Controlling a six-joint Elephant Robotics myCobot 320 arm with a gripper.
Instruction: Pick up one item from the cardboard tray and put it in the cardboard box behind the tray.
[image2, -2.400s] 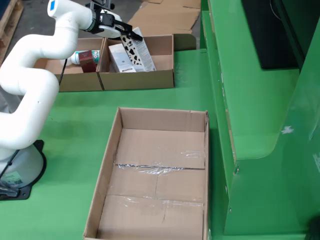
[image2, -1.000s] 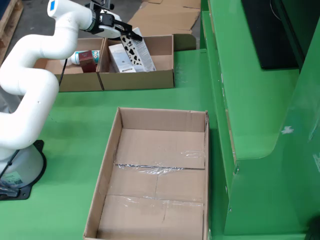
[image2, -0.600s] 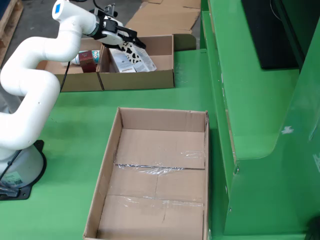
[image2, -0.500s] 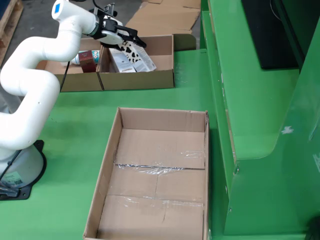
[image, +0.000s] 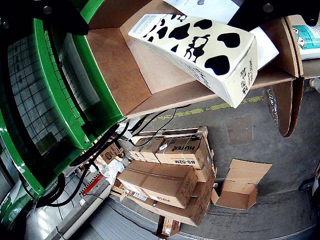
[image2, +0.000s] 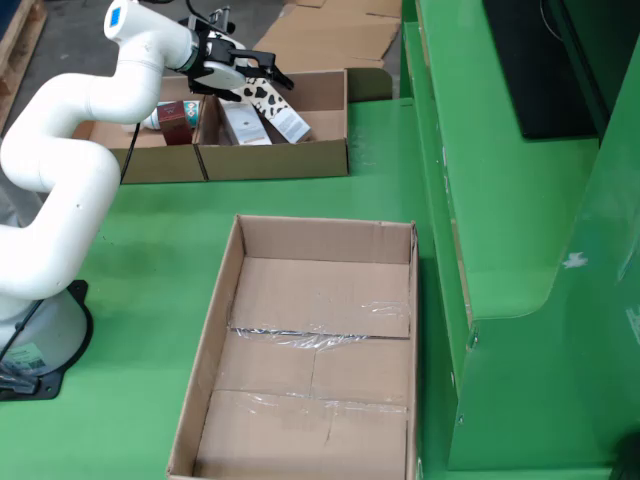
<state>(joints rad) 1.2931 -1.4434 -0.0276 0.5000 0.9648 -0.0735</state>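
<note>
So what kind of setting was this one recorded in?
Probably a warehouse or industrial workshop rather than a lab. The wrist view shows stacked shipping cartons on a bare concrete floor, and the fixed view shows a green-painted workbench with flattened cardboard lying beyond it.

A warehouse: stacked shipping cartons (image: 167, 172) on concrete beside green workbench (image2: 150, 280).
</note>
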